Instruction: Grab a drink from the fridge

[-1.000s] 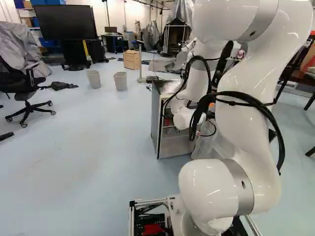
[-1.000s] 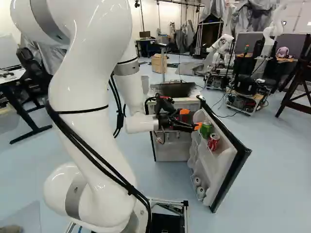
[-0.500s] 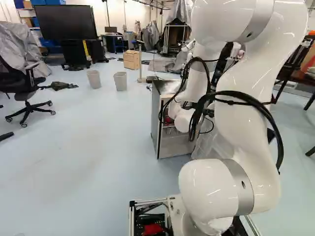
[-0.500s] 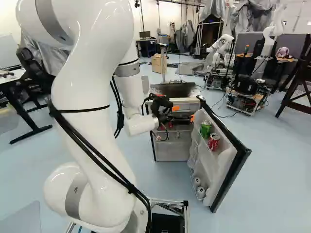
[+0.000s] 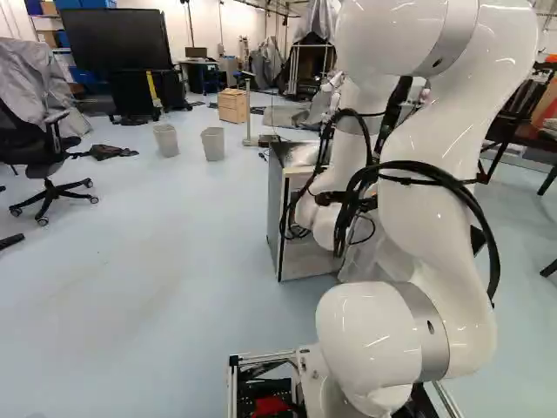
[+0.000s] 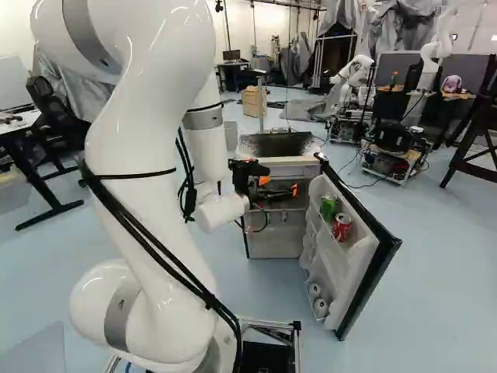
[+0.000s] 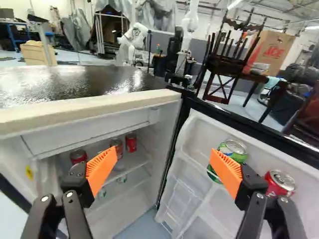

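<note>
Gripper swings off the door toward the fridge's opening, its grasp still empty

From left to right in the right base view, the white arm [image 6: 144, 194] has shifted its wrist leftward, while the base has not moved. The gripper [image 7: 162, 169] has come away from the door cans and now points at the fridge [image 6: 276, 242], near its upper front edge. Its fingers [image 7: 102, 169] stand wide, holding nothing.

Inside, one red can [image 7: 78, 157] sits on the shelf [image 7: 142, 159] away from the hinge edge; two more cans stand nearer it. On the open door [image 6: 349, 268], the green can [image 7: 233, 151] sits nearer the hinge edge than the red soda can [image 7: 280, 183]; both remain in place.

The shift suggests a shelf can is the target; the gripper probably must drop below the top edge before reaching in.
</note>
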You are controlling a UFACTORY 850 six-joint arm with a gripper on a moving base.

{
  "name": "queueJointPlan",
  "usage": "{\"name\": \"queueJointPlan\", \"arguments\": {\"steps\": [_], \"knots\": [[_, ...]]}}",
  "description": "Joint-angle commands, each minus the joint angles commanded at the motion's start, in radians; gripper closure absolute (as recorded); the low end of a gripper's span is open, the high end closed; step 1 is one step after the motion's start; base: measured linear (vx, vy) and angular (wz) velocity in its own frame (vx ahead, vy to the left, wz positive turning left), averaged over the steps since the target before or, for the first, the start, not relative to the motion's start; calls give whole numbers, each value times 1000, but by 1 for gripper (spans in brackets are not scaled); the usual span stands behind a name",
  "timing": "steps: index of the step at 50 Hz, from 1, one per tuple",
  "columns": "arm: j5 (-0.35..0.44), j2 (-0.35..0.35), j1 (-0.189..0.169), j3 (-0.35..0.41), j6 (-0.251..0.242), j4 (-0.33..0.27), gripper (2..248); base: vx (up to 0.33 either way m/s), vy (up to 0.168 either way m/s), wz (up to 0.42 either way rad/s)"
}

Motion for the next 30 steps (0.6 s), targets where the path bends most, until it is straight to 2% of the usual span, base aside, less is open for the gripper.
{"name": "queueJointPlan", "arguments": {"steps": [11,13,30], "knots": [[0,-11,-3,27,0,-116,3,0,0,0],[0,-11,-3,27,0,-116,3,0,0,0],[0,-63,-15,20,0,-295,3,0,0,0]]}}
